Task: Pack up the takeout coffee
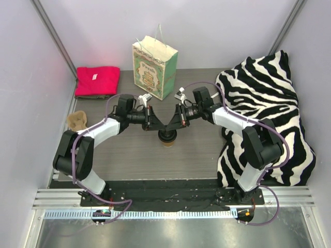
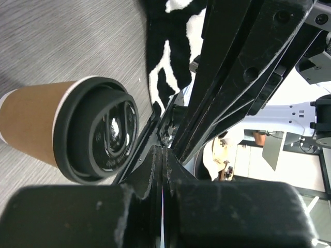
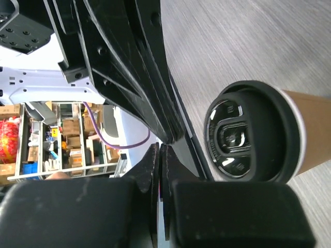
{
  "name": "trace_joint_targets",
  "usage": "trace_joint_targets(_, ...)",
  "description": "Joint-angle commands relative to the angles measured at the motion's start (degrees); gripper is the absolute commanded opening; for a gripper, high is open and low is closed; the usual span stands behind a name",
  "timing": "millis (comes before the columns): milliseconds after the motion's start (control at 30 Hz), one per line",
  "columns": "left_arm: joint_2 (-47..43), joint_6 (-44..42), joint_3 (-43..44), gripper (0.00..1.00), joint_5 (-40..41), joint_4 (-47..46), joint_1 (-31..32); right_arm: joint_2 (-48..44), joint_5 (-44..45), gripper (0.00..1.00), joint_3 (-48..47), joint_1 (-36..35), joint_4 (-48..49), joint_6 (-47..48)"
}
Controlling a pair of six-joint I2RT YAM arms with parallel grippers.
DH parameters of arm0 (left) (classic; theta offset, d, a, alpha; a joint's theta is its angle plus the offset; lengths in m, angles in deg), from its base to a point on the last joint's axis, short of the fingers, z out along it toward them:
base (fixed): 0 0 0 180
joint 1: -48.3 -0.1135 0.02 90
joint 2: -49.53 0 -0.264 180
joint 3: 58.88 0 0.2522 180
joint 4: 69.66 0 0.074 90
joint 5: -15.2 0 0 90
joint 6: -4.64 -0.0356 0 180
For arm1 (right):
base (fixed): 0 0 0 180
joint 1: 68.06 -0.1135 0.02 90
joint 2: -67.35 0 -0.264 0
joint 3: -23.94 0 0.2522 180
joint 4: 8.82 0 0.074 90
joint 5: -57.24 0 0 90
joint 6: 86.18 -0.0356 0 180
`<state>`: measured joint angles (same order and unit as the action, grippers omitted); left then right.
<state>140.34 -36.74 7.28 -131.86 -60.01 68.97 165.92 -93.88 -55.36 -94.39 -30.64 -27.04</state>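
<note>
The takeout coffee stood lidded on the table; the left hand and right hand, both closed on nothing, met above it. Bagging it in the paper bag seemingly remained.

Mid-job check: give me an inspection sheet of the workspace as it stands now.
Surface: grey wood-grain table, no spills seen.
Job's things: tan kraft-paper cup upright at centre, round black plastic lid on it.
Clutter: white-and-green paper bag standing behind; beige pulp carrier tray left; red folded cloth rear left; zebra-print fabric right.
Grippers: left gripper and right gripper both shut, empty, tips meeting beside the lid.
Cables: purple cables along both arms, clear of cup.
Surroundings: pale enclosure walls.
</note>
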Motion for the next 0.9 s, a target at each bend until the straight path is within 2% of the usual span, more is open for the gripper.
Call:
trace_joint_targets(0, 2.79, 0.6, 2.0, 0.0, -1.65, -4.49, 0.69, 2.06, -1.72, 0.02, 1.11, 0.57, 4.8, -1.76)
trace_joint_targets(233, 6.05, -0.8, 1.21, 0.0, -2.36, -4.23, 0.69, 5.23, 0.47, 0.01, 2.87, 0.84, 1.38, 2.72)
trace_joint_targets(467, 9.13, -4.41, -0.37, 0.0, -2.62, -1.42, 0.6, 9.27, 5.83, 0.01, 0.76, 1.1, -6.26, 8.87)
trace_joint_targets(867, 13.69, -7.84, -3.01, 0.0, -2.8, -0.63, -0.19, 14.02, 7.77, 0.01, 2.43, 2.6, -7.5, 10.28)
